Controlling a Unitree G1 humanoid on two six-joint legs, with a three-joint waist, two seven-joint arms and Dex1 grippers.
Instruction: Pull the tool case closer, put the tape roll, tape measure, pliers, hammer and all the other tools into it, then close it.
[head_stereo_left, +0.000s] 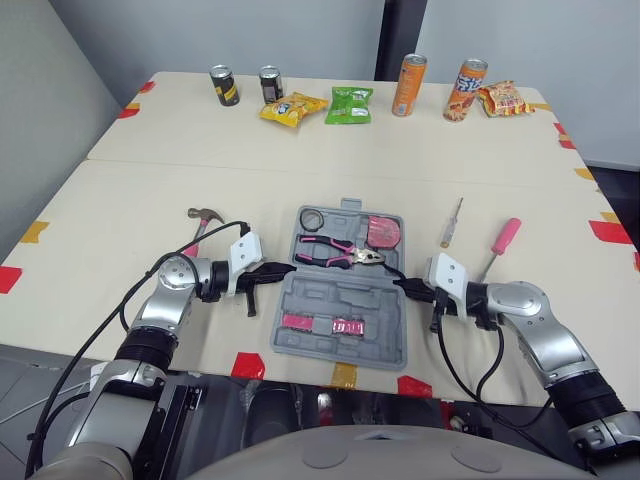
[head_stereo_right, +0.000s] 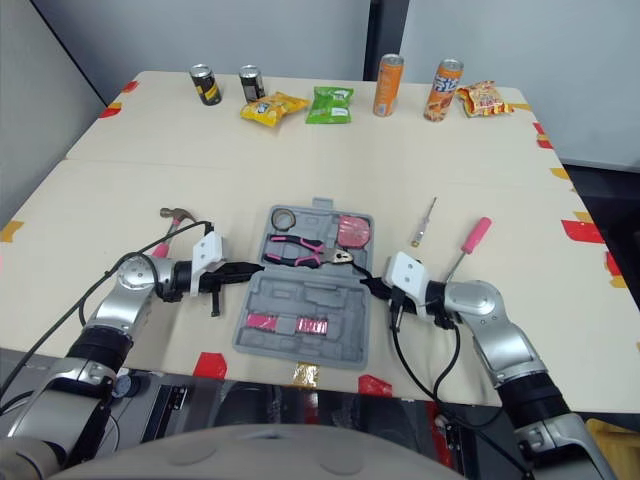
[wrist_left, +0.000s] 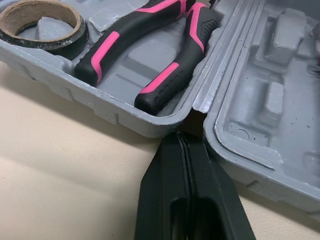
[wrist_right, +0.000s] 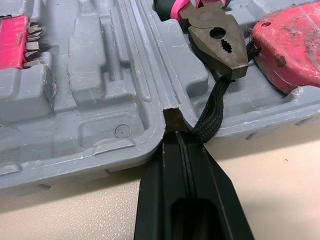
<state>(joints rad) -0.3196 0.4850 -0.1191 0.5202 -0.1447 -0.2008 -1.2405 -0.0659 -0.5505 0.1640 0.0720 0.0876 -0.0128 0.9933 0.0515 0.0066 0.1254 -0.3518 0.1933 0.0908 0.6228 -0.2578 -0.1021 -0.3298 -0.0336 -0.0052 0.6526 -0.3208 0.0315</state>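
**Case braced at both hinge ends; loose tools not yet packed**

Head views: the tool case (head_stereo_left: 340, 290) lies open near the front edge of the table (head_stereo_left: 120, 200). Its far half holds the tape roll (head_stereo_left: 312, 218), pliers (head_stereo_left: 335, 252) and tape measure (head_stereo_left: 382, 232). The left gripper (head_stereo_left: 285, 268) and right gripper (head_stereo_left: 400, 285) point inward at opposite ends of the hinge line. The hammer (head_stereo_left: 205, 215) lies on the table just behind the left arm. The slim screwdriver (head_stereo_left: 452, 222) and pink-handled screwdriver (head_stereo_left: 500, 243) lie beyond the right arm, all three outside the case.

Left wrist view: the left gripper's fingers are pressed together with nothing between them, their tip (wrist_left: 181, 137) in the notch where the two halves meet. The tape roll and pliers handles lie just beyond the rim.

Right wrist view: the right gripper (wrist_right: 176, 136) is likewise shut and empty, its tip against the hinge notch. The tape measure's cord (wrist_right: 210, 115) hangs over the rim beside it.

The step in hand looks like positioning the case, steadied from both sides. Next, one arm probably needs to back off, open, and reach for the hammer or a screwdriver.
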